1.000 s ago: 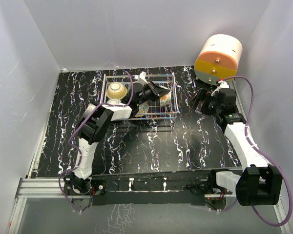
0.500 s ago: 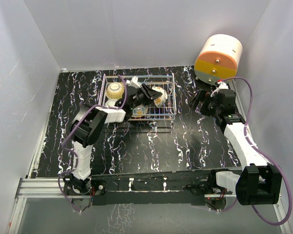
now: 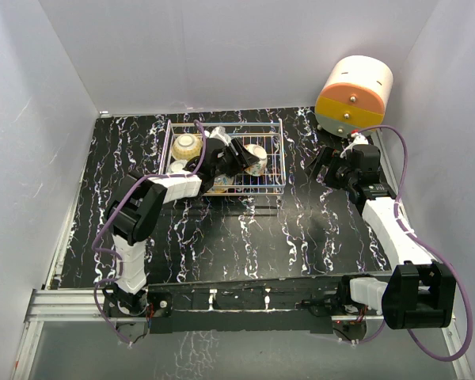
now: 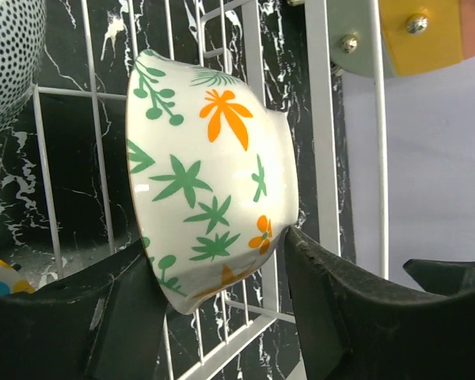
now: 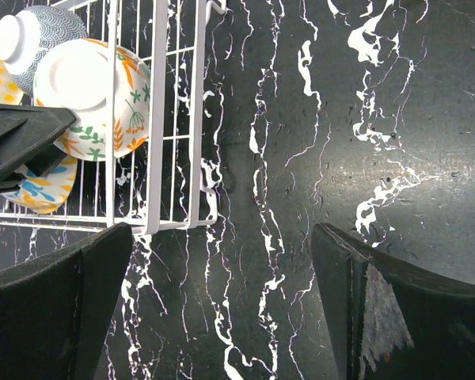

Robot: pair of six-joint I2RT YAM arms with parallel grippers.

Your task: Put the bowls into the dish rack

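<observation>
A white bowl with green and orange leaves (image 4: 210, 170) stands on its side in the dish rack (image 4: 321, 158), its rim to the left. My left gripper (image 4: 218, 245) is open around it, one finger by the rim and one at the foot. From above, that bowl (image 3: 256, 156) lies in the rack (image 3: 282, 150) right of the left gripper (image 3: 241, 158). A yellow-cream bowl (image 3: 188, 145) and a blue-and-yellow bowl (image 3: 226, 179) also lie in the rack. My right gripper (image 5: 222, 301) is open over bare table right of the rack (image 5: 158, 119), and the leaf bowl (image 5: 87, 87) shows there too.
A cream-and-orange drum cabinet (image 3: 354, 95) stands at the back right, just behind the right gripper (image 3: 321, 162). A dotted bowl (image 4: 8, 55) sits close to the left of the leaf bowl. White walls enclose the black marbled table (image 3: 301, 229) on three sides.
My left arm carried the leaf bowl leftward into the rack, and its jaws have spread apart from a tight grip. The right arm has barely moved.
</observation>
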